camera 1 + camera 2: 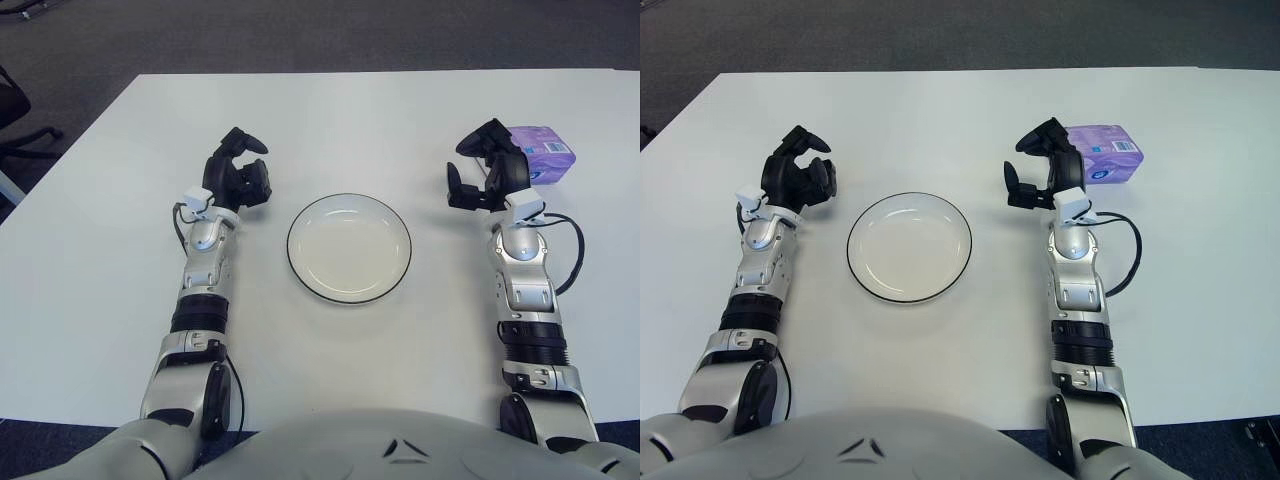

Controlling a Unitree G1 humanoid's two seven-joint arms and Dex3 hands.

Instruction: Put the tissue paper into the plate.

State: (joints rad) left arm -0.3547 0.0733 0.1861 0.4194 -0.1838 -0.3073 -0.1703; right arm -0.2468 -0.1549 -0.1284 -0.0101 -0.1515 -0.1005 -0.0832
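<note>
Two hands: left closed, right loosely open, both holding nothing
Right hand (1040, 165): just beside tissue pack (1104, 154), at its 9 o'clock
Left hand (238, 172): 10 o'clock of plate (349, 248)
Bench (330, 120): white

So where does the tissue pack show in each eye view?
Left eye view: tissue pack at upper right, just beyond the right hand.
Right eye view: tissue pack right of centre, closer to the middle.
Shared landmark: the black-rimmed plate, left of the pack.
</note>
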